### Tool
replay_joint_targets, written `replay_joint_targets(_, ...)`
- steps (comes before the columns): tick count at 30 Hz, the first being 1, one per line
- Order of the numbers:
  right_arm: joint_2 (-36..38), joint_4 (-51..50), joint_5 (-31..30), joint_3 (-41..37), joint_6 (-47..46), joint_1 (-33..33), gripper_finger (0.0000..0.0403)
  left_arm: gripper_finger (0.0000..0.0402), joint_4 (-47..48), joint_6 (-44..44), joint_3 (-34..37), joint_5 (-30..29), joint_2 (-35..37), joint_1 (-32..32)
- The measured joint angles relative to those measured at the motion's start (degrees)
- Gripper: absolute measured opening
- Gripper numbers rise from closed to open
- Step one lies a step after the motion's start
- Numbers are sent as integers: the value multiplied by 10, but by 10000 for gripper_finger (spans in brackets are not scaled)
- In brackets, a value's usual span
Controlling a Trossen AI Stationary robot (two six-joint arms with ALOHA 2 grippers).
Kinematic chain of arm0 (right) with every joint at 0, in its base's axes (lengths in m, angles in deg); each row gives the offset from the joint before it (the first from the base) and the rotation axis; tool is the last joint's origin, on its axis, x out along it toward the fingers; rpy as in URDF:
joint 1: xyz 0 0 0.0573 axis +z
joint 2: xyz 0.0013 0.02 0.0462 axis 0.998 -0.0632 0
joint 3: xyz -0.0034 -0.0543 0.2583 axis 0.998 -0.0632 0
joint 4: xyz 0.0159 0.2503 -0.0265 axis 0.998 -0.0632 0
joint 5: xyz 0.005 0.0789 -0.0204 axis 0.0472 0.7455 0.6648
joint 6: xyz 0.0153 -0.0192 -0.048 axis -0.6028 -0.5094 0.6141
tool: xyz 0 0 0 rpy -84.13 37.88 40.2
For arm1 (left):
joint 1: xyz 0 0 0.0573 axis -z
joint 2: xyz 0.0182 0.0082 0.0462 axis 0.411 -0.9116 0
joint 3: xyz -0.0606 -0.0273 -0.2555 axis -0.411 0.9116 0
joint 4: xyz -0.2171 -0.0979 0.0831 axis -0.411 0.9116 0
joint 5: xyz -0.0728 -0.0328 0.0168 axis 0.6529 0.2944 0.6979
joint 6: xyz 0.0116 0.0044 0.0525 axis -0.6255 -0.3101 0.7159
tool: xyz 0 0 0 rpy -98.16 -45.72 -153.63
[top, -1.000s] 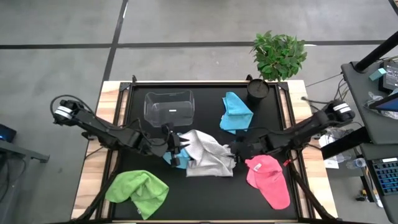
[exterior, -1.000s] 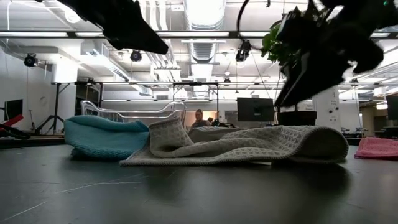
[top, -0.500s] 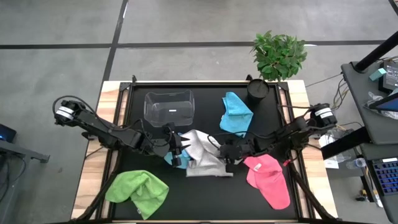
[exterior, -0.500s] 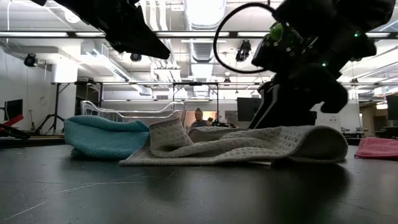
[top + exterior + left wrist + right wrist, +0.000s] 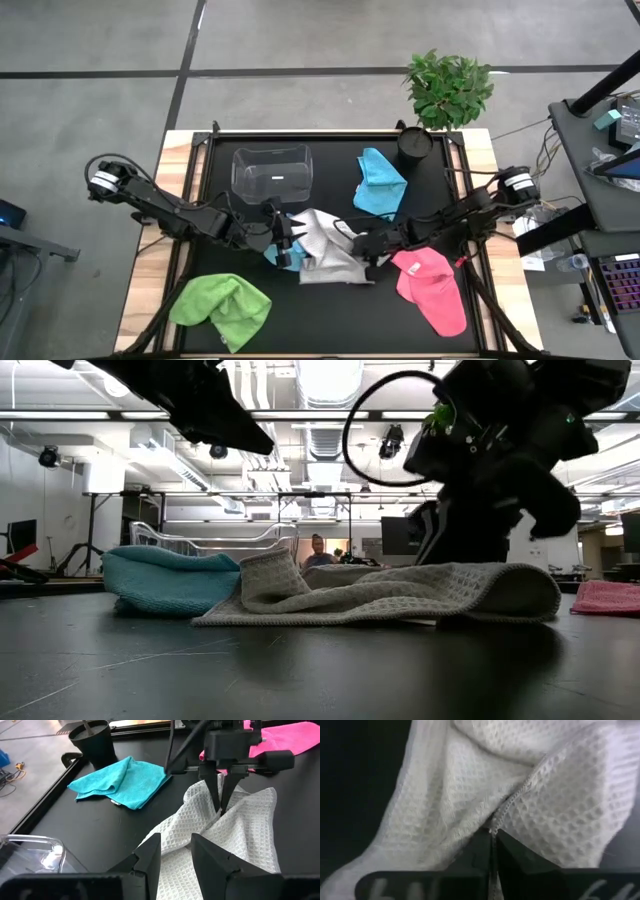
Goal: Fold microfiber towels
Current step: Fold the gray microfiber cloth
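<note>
Seen from above, a black counter holds five small microfiber towels, placed here relative to the grey-white towel at its middle. None looks neatly folded, so the folding seems to be at an early stage with nearly all of it left. Farthest left, and nearer the front edge than the grey-white towel, the lime green towel lies crumpled and untouched. Behind the grey-white towel and to its left stands a clear plastic tub, which appears empty. Touching the grey-white towel's left edge is a bunched light blue towel, partly hidden under the left gripper; that gripper hovers over the grey-white towel's left part with its jaws apart and holding nothing. The grey-white towel itself is rumpled, with raised ridges and a rolled right edge. The right gripper is at that right edge, its jaws pinched closed on a hemmed fold of the cloth, which suggests this towel is the one being worked on. Behind it and to the right, a second light blue towel lies loosely doubled over, beside a dark pot holding a green plant. Just right of the grey-white towel, the pink towel lies in a loose heap.
</note>
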Motion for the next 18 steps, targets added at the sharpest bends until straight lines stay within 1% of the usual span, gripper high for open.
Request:
replay_joint_targets(2,24,-27,-1,4,0,0,10,93,-16,0,0,0,0,0)
replay_joint_targets(6,79,-123,-7,34,3,10,9,95,-30,5,0,1,0,0)
replay_joint_targets(9,117,-197,-8,63,4,25,9,109,-30,5,1,1,0,0)
replay_joint_targets(11,135,-246,-8,83,4,38,9,128,-44,5,1,0,-7,0)
replay_joint_targets(14,148,-297,-8,111,4,59,9,167,-94,21,1,0,-31,0)
replay_joint_targets(16,151,-325,-8,129,-1,73,8,195,-141,47,1,2,-59,0)
replay_joint_targets(18,148,-346,-8,145,-7,85,8,218,-185,85,1,22,-93,-1)
